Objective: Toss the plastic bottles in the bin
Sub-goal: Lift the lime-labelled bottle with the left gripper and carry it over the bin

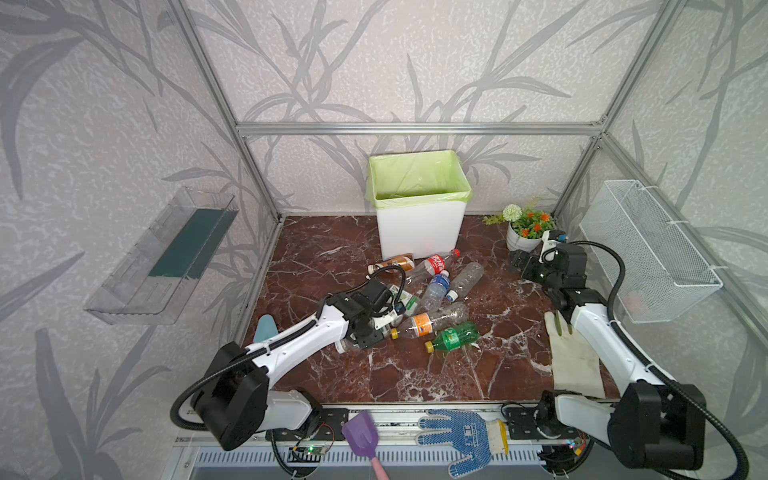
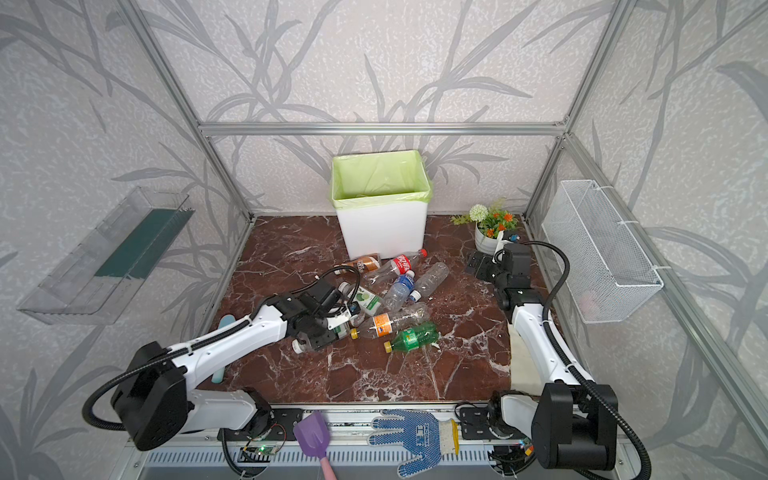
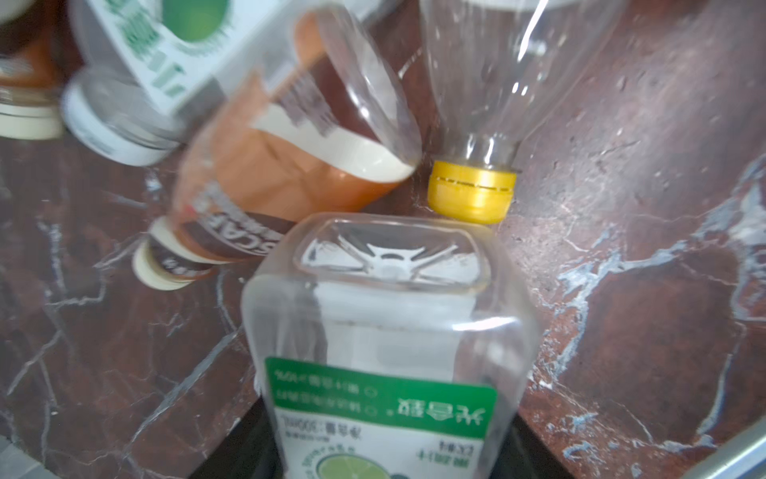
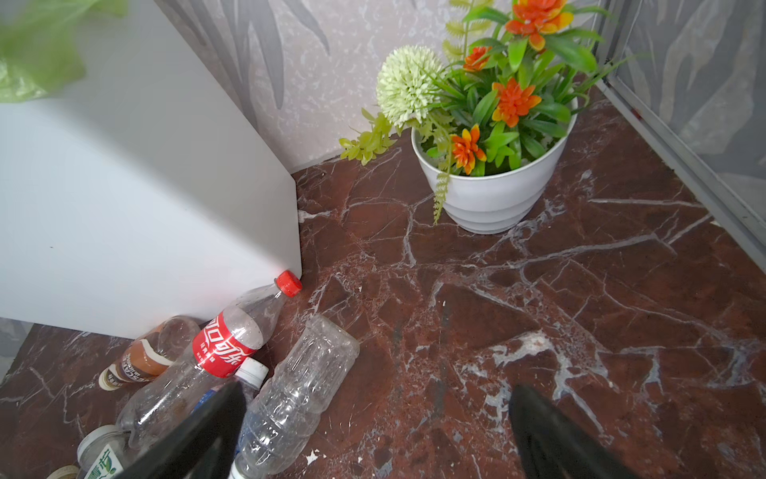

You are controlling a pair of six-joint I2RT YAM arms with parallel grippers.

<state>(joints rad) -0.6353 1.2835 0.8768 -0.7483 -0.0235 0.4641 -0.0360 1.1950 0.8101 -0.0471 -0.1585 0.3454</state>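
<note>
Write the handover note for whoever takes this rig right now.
Left pincer: closed around the green-labelled clear bottle, at the near edge of the pile.
Right pincer: open, empty, near the flower pot.
Bin: at the back wall; no bottle visible inside.
Other bottles: piled on the table in front of the bin.
Done: one grasp only.
Left: carry this bottle to the bin, then all the others.
</note>
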